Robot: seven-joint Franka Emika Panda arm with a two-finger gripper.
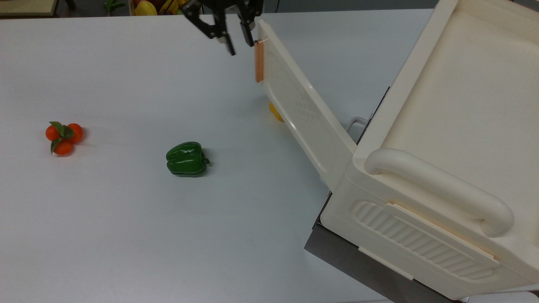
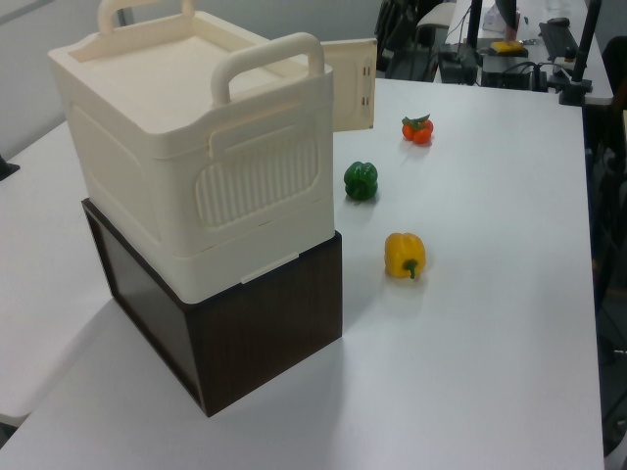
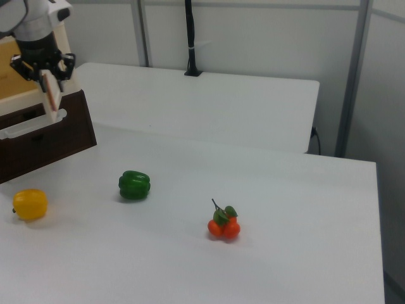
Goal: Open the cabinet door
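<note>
Cream cabinet door (image 1: 303,105), swung wide open, upright, copper bar handle at its free edge
</note>
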